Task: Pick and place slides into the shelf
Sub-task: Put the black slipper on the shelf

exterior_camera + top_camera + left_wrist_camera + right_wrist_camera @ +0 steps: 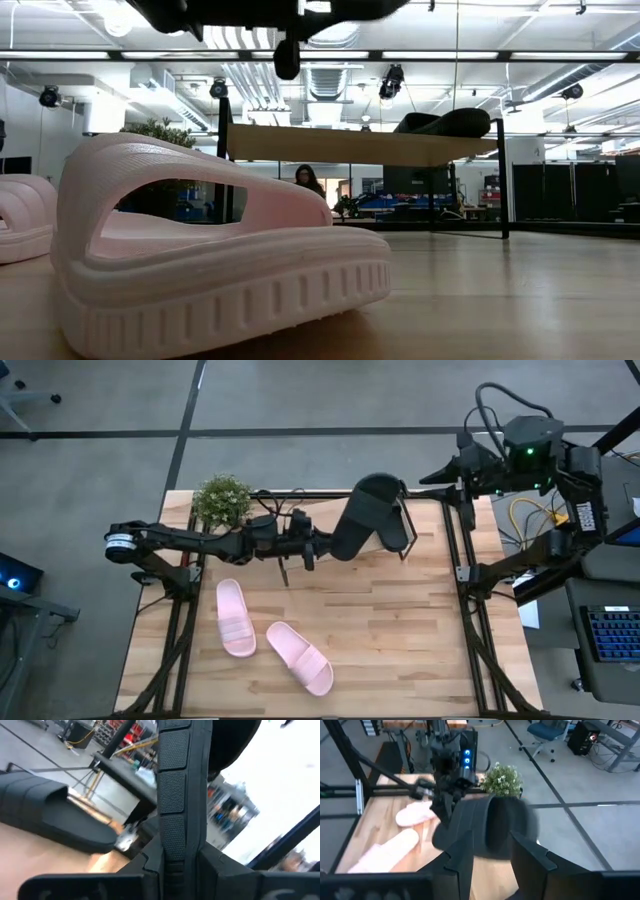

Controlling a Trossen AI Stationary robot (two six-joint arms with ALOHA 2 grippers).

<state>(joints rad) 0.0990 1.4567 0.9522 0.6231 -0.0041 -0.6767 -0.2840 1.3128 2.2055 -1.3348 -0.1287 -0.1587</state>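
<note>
Along the far edge of the surface, beside a small potted plant at its left corner, stands the shelf, and one black slide already lies on the board toward its right end. That makes one of the four placed, as far as the views show

Over the middle of that same edge, over the shelf, the left tool is clamped on the second black slide. Its fingers pinch the ribbed side of the sole and the slide hangs clear of the surface, close beside the one on the board. I judge this slide to be partway through its move, lifted but not yet set down; whether it touches the board at all cannot be told from above

The right tool reaches in from the right side near the shelf's right end. Its fingers stand apart and nothing is clamped between them, with the black slides just ahead of it

Two pink slides are untouched on the left half of the surface, well apart from the shelf: one pink slide nearer the left edge, the other pink slide just beside it toward the front edge. So roughly a quarter is done, a second slide is close, and the pink pair is left to do
</note>
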